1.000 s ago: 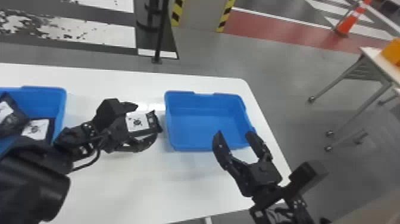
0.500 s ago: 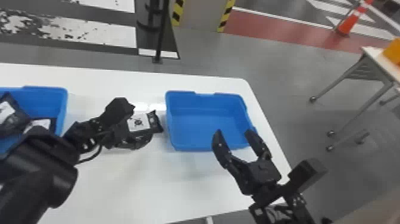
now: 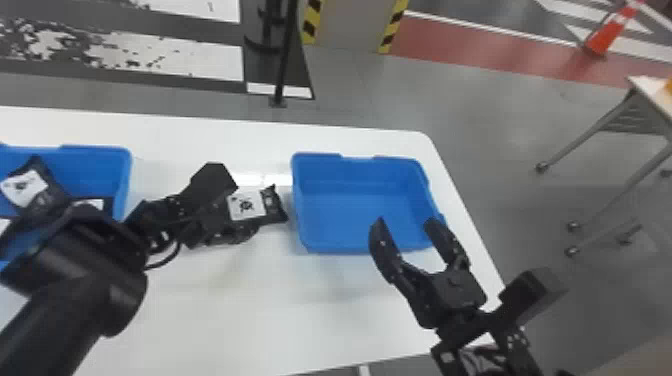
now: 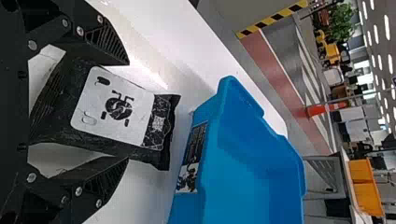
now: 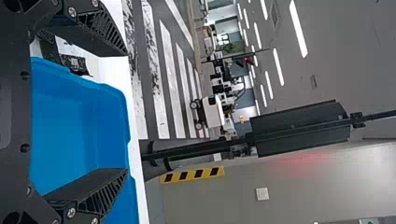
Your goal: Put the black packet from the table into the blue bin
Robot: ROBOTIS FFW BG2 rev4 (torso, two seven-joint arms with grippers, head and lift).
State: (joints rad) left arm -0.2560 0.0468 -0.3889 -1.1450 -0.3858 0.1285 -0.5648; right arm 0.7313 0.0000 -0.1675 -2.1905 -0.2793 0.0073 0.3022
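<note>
1. The white table (image 3: 300, 310) is my biggest piece of scenery, spreading out below both grippers.
2. The bin (image 3: 355, 215), blue, sits to the right of my left gripper (image 3: 235, 215) and just beyond my right gripper (image 3: 405, 220), whose tips overlap its near side in the head view.
3. The second bin (image 3: 95, 167), blue too, is off to the left of my left gripper; the left arm crosses in front of it.
4. My left gripper points toward the bin. Its fingers stand apart, one along each side of the packet (image 4: 116, 109); I can't tell from here whether they are pressing on it.
5. My right gripper has its fingers spread wide apart, well away from the packet, on its right.
6. The dark packets (image 3: 25, 187) lie in the second bin, left of my left gripper, at least one with its white label showing.
7. The packet I'm after is black, with its white label facing up. Its back part lies between my left gripper's fingers and its far end pokes out past the tips, near the bin but outside it. I can't tell whether it touches the table.
</note>
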